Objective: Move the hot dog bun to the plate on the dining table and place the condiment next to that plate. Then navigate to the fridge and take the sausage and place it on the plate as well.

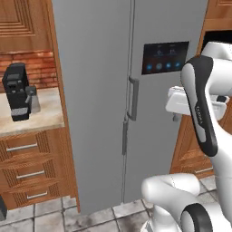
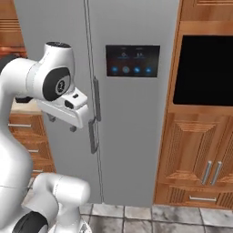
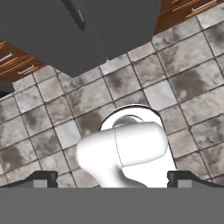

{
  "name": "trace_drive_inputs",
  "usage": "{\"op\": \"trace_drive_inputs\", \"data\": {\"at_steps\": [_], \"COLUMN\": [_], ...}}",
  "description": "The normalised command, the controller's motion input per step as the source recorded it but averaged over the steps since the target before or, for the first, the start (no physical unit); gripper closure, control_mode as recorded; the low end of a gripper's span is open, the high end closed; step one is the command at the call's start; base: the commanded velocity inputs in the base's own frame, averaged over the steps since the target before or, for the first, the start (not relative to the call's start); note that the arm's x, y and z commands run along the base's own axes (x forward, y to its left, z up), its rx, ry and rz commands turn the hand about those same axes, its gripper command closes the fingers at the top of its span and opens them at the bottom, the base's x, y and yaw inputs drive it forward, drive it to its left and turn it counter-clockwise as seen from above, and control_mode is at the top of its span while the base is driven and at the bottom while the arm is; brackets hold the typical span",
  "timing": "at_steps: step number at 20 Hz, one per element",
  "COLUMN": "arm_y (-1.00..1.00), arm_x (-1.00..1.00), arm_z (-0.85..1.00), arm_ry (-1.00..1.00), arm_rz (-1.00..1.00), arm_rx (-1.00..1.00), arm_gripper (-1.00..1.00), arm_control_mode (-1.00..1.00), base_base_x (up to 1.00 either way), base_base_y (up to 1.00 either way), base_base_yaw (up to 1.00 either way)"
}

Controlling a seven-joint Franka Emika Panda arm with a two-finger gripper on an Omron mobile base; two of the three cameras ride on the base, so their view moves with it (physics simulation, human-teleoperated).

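Note:
The tall grey fridge (image 1: 99, 90) (image 2: 132, 136) stands straight ahead with both doors shut. Its long vertical handles (image 1: 132, 97) (image 2: 95, 104) meet at the middle seam, and the dark display panel (image 1: 165, 56) (image 2: 133, 60) sits on the right door. My gripper (image 1: 192, 115) (image 2: 62, 124) (image 3: 112, 177) hangs in front of the doors at handle height, pointing down at the floor, open and holding nothing. In the hand view the fridge's lower edge (image 3: 65, 35) runs across the top above the floor tiles. The sausage, hot dog bun, plate, condiment and dining table are out of view.
Left of the fridge, a black coffee machine (image 1: 17, 93) stands on a marbled counter (image 1: 43, 120) above wooden drawers (image 1: 29, 174). To the right are a dark wall oven (image 2: 205, 70) and wooden cabinets (image 2: 200, 150). Grey floor tiles (image 3: 183, 78) lie below.

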Motion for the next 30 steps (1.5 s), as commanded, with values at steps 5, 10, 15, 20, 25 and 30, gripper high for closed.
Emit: {"op": "trace_drive_inputs", "data": {"at_steps": [5,10,15,20,25,30], "arm_y": [0.0,0.0,0.0,0.0,0.0,0.0], "arm_x": [0.0,0.0,0.0,0.0,0.0,0.0], "arm_z": [0.0,0.0,0.0,0.0,0.0,0.0], "arm_ry": [0.0,0.0,0.0,0.0,0.0,0.0], "arm_rz": [0.0,0.0,0.0,0.0,0.0,0.0], "arm_rx": [0.0,0.0,0.0,0.0,0.0,0.0], "arm_gripper": [-1.0,-1.0,-1.0,-1.0,-1.0,-1.0], "arm_control_mode": [1.0,1.0,1.0,1.0,1.0,1.0], "base_base_x": [0.0,0.0,0.07,0.41,0.62,0.28], "base_base_y": [0.55,0.44,0.39,0.14,-0.14,-0.23], "base_base_yaw": [-0.02,-0.03,-0.04,-0.01,0.0,0.0]}}
